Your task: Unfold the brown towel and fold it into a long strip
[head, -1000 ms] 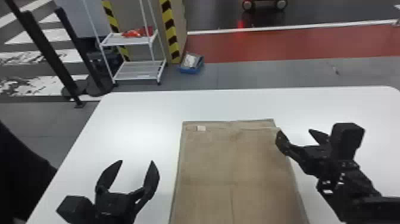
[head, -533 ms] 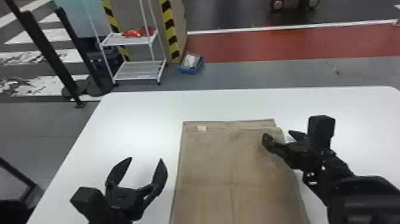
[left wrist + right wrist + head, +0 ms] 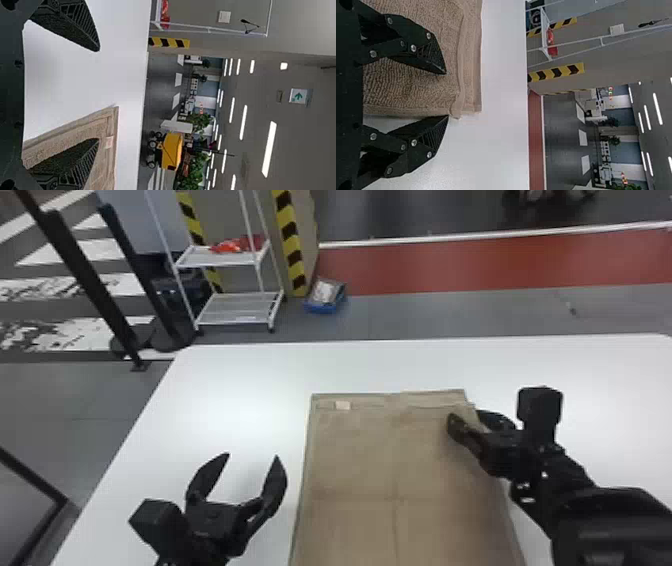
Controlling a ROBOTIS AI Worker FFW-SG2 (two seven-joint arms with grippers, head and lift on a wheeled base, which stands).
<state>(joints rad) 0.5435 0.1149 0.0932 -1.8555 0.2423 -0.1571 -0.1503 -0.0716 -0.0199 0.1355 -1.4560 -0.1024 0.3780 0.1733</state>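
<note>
The brown towel (image 3: 395,470) lies flat on the white table, folded in layers, a small pale label near its far left corner. My left gripper (image 3: 252,457) stands open left of the towel with nothing between its fingers; in the left wrist view the open left gripper (image 3: 98,95) has one finger in front of the towel (image 3: 107,126). At the towel's far right corner is my right gripper (image 3: 470,420), open, one finger over the cloth and the other beyond its right edge. In the right wrist view the right gripper (image 3: 447,95) straddles the edge of the towel (image 3: 411,85).
The white table (image 3: 235,390) has bare surface left of, right of and beyond the towel. Behind it on the floor stand a white wire shelf (image 3: 235,307), a blue box (image 3: 325,297) and black posts (image 3: 120,275).
My right gripper has moved left onto the towel's far right corner. My left gripper has shifted right, closer to the towel's left edge, still open. The towel's right corner looks slightly lifted.
</note>
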